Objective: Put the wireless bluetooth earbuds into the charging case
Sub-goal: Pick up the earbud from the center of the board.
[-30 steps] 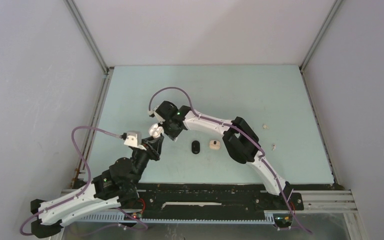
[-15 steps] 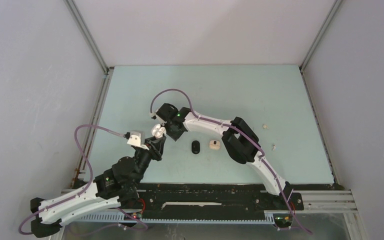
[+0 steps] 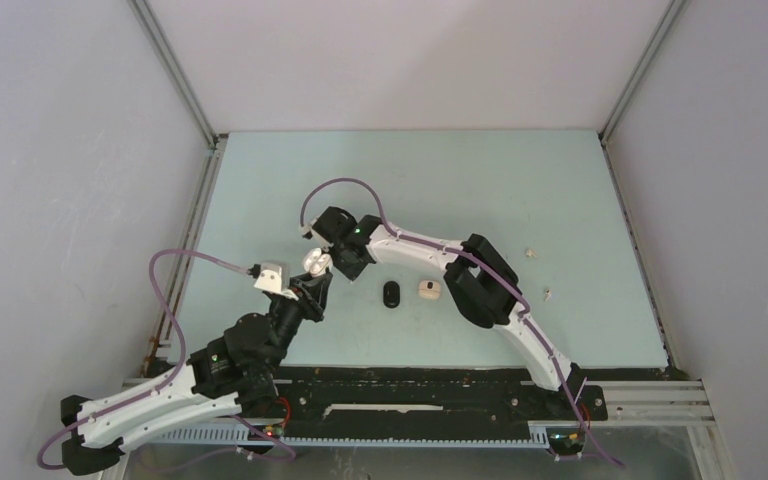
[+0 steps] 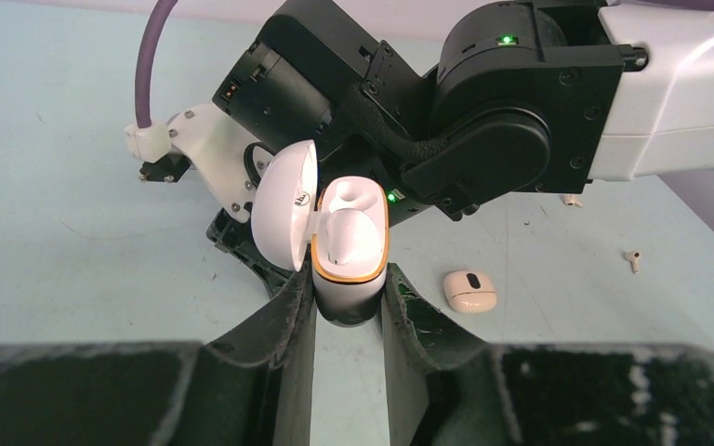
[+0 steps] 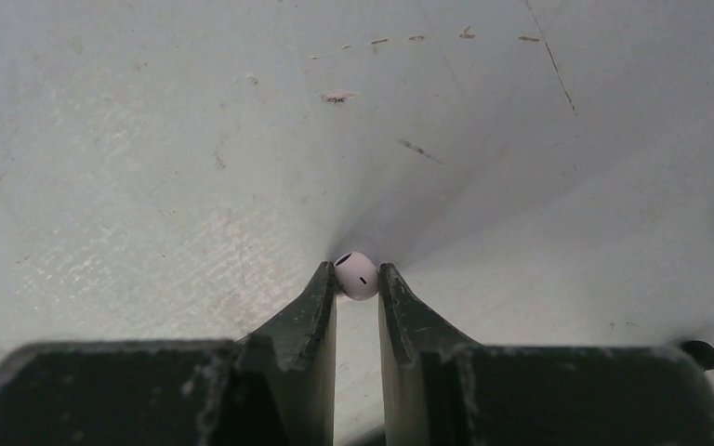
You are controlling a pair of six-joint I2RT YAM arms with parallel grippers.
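My left gripper [image 4: 349, 299] is shut on an open white charging case [image 4: 349, 251] with an orange rim, held upright, its lid [image 4: 284, 204] swung to the left. A white bud sits inside it. In the top view the case [image 3: 313, 262] is held above the table, left of centre. My right gripper [image 5: 357, 279] is shut on a small white earbud [image 5: 357, 275] pinched at its fingertips. The right wrist [image 3: 345, 240] hangs right behind the case. Two loose pale earbuds [image 3: 531, 253] [image 3: 548, 294] lie at the table's right.
A closed black case [image 3: 391, 294] and a closed cream case [image 3: 429, 289] lie on the pale green table near the middle; the cream case also shows in the left wrist view [image 4: 469, 290]. White walls with metal rails [image 3: 195, 110] enclose the table.
The left gripper with the case has shifted slightly right and nearer, and the right wrist has moved a little down. Only the right gripper moved in the last half second, closing.
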